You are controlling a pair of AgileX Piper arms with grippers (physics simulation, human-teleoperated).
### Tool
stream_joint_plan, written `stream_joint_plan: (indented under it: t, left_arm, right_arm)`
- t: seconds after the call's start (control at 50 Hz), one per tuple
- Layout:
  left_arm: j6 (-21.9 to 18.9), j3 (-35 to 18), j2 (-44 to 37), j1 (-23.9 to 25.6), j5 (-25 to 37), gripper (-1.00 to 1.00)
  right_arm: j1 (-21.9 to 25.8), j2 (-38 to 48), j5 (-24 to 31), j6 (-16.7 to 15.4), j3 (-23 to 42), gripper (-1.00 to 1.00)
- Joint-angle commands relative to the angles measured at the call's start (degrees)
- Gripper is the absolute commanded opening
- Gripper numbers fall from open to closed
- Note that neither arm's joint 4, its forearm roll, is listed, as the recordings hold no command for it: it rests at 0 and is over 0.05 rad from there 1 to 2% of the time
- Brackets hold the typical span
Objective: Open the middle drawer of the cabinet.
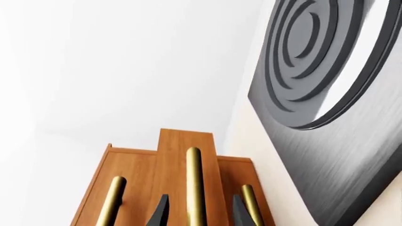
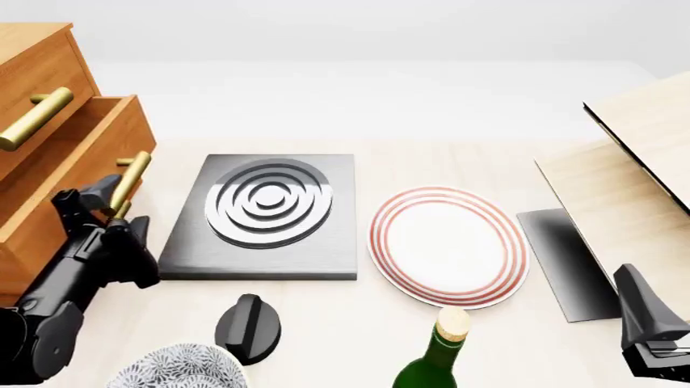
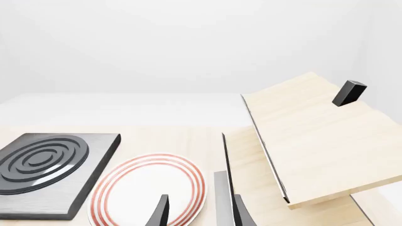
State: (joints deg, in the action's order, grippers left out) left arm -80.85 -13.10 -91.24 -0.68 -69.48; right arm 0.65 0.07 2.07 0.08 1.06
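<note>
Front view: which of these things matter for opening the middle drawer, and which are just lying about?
Job:
cabinet
middle drawer, partly pulled out
its handle
left claw, at that handle

Lying about:
grey ringed slab
red-rimmed plate
green bottle
black knob
patterned bowl
plywood box
right claw, idle

Orange-brown cabinet (image 2: 44,105), brass handles; red-ringed white plate (image 2: 448,246).

The cabinet (image 2: 44,174) is smooth orange-brown wood with satin brass bar handles (image 2: 35,119); the square slab (image 2: 264,214) looks like brushed grey metal, its rings glossy; the plate (image 2: 450,246) is glossy white; the table (image 2: 453,166) is pale matt wood.
</note>
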Motion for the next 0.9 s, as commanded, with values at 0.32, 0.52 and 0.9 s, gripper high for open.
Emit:
stream_joint_plan:
  t: [0.32, 0.52, 0.9]
  left_arm:
    - [0.3, 2.6, 2.9, 3.0, -0.4, 1.00]
    - [0.5, 4.6, 5.4, 4.5, -0.4, 1.00]
    - [2.0, 10.1, 12.4, 8.4, -0.4, 1.00]
  right_arm:
    - [-0.3, 0.1, -0.7, 0.0, -0.4, 1.00]
    - [-0.3, 0.1, -0.7, 0.0, -0.4, 1.00]
    - [-0.3, 0.1, -0.7, 0.0, -0.4, 1.00]
